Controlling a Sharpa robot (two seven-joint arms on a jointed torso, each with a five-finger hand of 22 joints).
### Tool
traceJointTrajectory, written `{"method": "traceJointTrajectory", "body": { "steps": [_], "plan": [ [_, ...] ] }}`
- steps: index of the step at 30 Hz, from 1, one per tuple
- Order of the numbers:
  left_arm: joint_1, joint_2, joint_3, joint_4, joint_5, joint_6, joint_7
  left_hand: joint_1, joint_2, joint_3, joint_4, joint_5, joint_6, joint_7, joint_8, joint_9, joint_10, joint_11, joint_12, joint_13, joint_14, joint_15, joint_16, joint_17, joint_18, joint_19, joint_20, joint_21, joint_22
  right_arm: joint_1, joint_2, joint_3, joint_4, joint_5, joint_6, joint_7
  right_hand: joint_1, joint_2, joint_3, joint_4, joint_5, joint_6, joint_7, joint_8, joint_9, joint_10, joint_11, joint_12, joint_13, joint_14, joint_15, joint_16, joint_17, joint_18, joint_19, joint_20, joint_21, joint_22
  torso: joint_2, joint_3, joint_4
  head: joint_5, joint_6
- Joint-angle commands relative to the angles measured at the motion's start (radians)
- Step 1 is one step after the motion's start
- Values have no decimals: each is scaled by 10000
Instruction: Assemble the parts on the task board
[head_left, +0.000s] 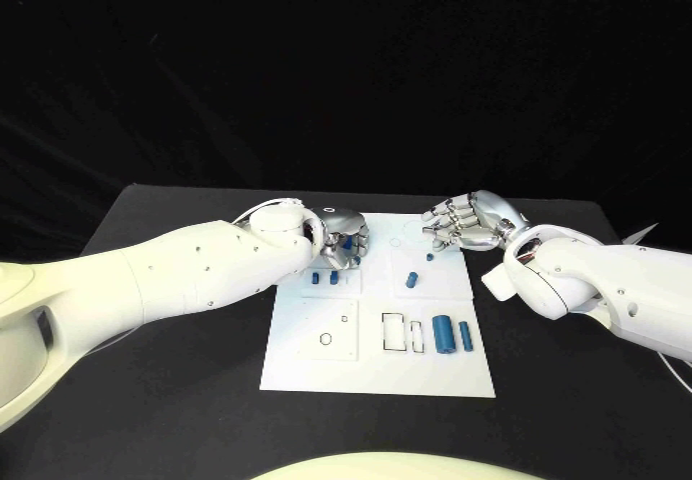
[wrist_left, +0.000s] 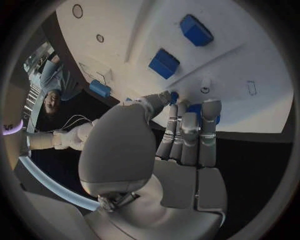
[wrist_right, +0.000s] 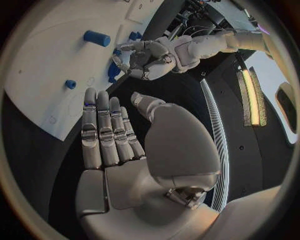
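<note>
Head view, nearest me: two blue cylinders (head_left: 451, 334) lie side by side near the front right of the task board (head_left: 310, 372), long axes running front to back, beside an outlined slot. Further in, a small blue peg (head_left: 413, 279) sits mid-board. My left hand (head_left: 342, 243) is down over the far left of the board, and from the left wrist view I make it reaching for a small blue part (wrist_left: 195, 108) near its fingertips. Which way that piece points I can't tell. My right hand (head_left: 464, 220) hovers at the far right edge, fingers spread, holding nothing. I judge we're mid pick; next comes closing on that part, carrying it to its seat and lining it up before pressing.
</note>
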Motion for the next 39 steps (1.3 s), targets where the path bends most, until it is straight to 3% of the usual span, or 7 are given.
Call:
{"method": "traceJointTrajectory", "body": {
  "steps": [1,5,13,18,26,39],
  "plan": [
    [-19,46,-54,-11,13,163,140,12,107,78,-43,23,158,-5,-62,-18,143,-28,-67,-36,127,-16,107,44,-186,61,-26,105,85,-6,10,4,21,-10,66,49,-7,-52,21,-21,51,-26,72,-59,-8,75,9,-44,-9,40,-1,-59,-17,53,-8,50,-8,-15,-6,2,2,-3,-16],
    [-27,54,-158,-15,25,152,185,7,145,103,-83,26,252,-25,-97,-31,264,-67,-92,-71,153,-60,177,55,-193,73,-54,183,172,-6,11,4,22,-10,72,46,-7,-52,21,-21,51,-26,72,-59,-8,75,9,-44,-9,40,-1,-59,-17,53,-8,50,-8,-15,-3,0,2,-8,-16],
    [-31,66,-231,-27,41,188,196,36,216,148,-164,26,352,-46,-167,-52,422,-122,-144,-121,218,-119,293,109,-210,110,-105,312,315,-6,20,5,17,-10,87,45,-18,-59,12,-20,52,-31,86,-69,-12,80,19,-58,-30,54,5,-79,-28,52,-3,53,-7,-34,2,6,2,-17,-24],
    [-31,63,-241,-38,43,215,182,93,316,189,-255,24,476,-50,-201,-55,568,-157,-180,-156,239,-142,356,108,-223,118,-138,391,403,-6,21,5,16,-10,91,43,-18,-59,12,-20,52,-31,86,-69,-12,80,19,-58,-30,54,5,-79,-28,52,-3,53,-7,-34,0,6,1,-19,-37],
    [-31,52,-245,-15,76,8,252,408,815,232,-709,21,1117,-39,-166,77,1278,-286,-176,-148,870,-197,952,796,-328,425,-207,969,1022,-6,24,5,21,-9,99,41,-31,-61,4,-15,52,-31,93,-74,-15,86,25,-69,-47,64,9,-96,-37,51,0,56,-8,-50,-2,-1,2,-27,-41],
    [-32,-186,-199,223,540,-435,447,307,845,194,-812,23,1308,-26,-243,119,1451,-287,-312,-163,994,-207,1067,881,-364,511,-220,1157,1226,-6,26,5,20,-8,156,19,-42,-62,-3,-10,53,-34,99,-81,-18,87,30,-80,-63,71,14,-113,-45,50,2,60,-9,-66,-10,-1,5,-13,25]
  ]
}}
